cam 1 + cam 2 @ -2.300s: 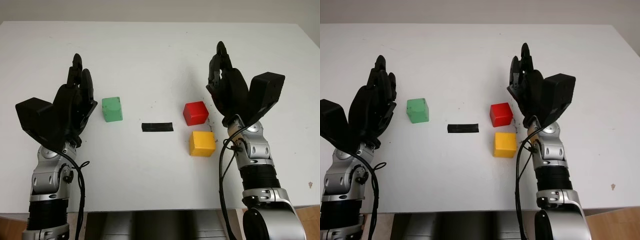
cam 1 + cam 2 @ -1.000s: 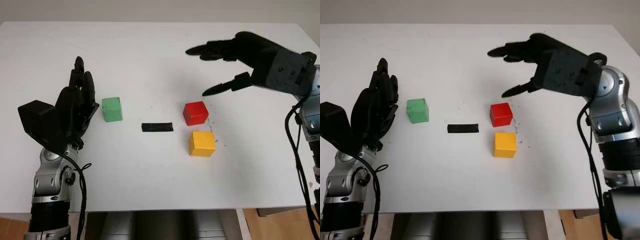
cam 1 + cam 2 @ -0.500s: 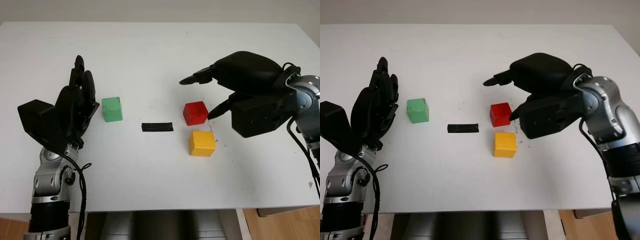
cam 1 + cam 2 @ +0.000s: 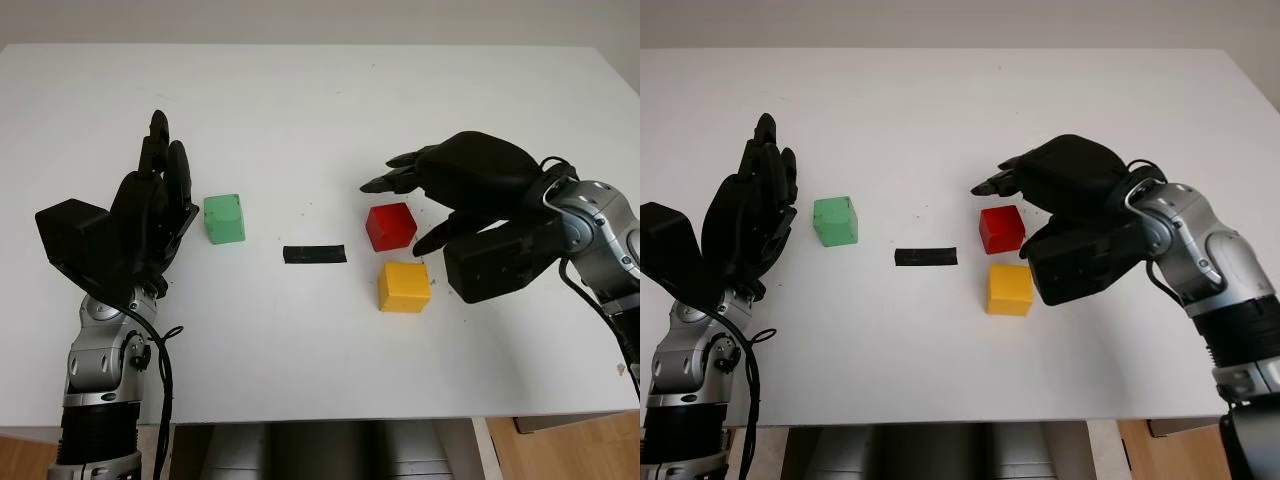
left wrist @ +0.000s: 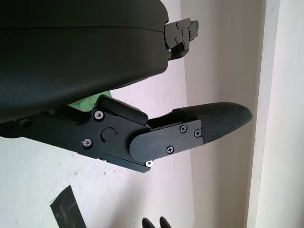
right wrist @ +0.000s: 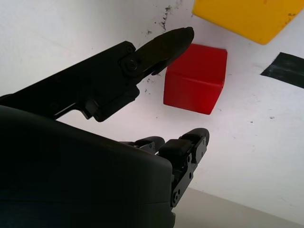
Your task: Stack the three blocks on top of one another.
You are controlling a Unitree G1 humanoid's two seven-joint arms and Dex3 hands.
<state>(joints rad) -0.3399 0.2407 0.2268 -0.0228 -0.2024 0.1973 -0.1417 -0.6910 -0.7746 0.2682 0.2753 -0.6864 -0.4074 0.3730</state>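
White table (image 4: 300, 100) | R hand (image 4: 455, 195) open over red cube (image 4: 391, 226) — glossy, upright

Red block (image 4: 391, 226), yellow block (image 4: 404, 287), green block (image 4: 224, 218), black tape (image 4: 315, 254), white table (image 4: 300, 120).

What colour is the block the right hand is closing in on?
Red. The block shows best in the right wrist view, between the open right hand's fingers.

A wide white table (image 4: 300, 100) fills most of the room ahead, evenly lit, with faint dark specks and a short strip of black tape (image 4: 314, 254) stuck near its middle. Behind its far edge runs a pale wall (image 4: 320, 20). Wooden floor (image 4: 560, 450) shows below the near right corner.
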